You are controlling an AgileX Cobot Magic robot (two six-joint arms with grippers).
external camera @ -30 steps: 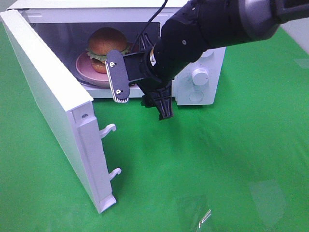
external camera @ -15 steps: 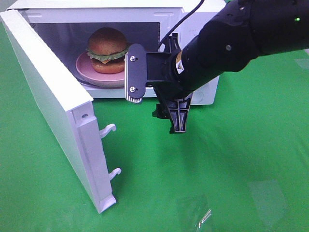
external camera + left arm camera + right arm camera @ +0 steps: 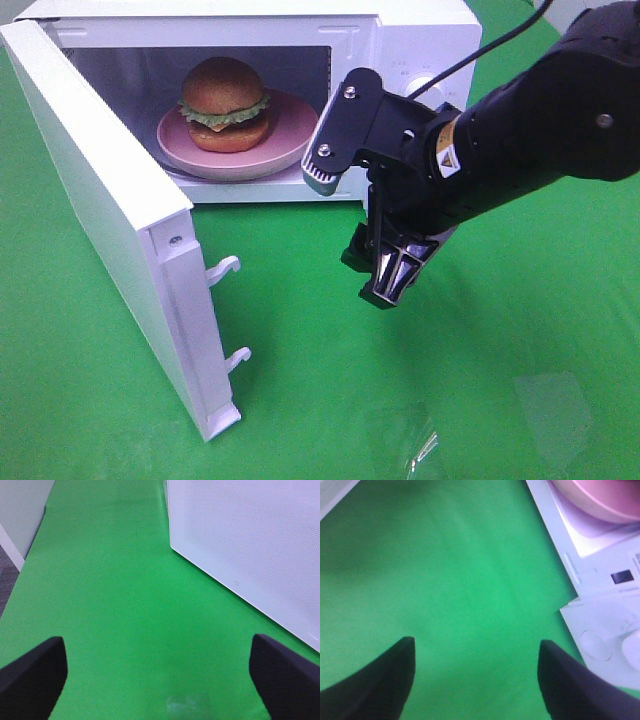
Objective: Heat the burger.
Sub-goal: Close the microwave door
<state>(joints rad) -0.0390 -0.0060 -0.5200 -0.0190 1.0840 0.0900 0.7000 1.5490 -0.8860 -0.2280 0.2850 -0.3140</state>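
1. Nearest, lower left of the frame: shows the microwave door (image 3: 100, 220) swung fully open over the green bench (image 3: 500, 330), latch hooks exposed.
2. At centre, catches the right tool (image 3: 350, 238) partly open and gripping nothing, just in front of the control panel. Finds the left tool (image 3: 160, 675) open wider and empty, in its own wrist view only.
3. Farthest, upper left: places the burger (image 3: 224, 103) on a pink plate (image 3: 290, 145) inside the microwave (image 3: 420, 30).
4. Suggests loading done, with door-closing and starting the heat left. Probably calls for moving the right tool out of the door's swing first.
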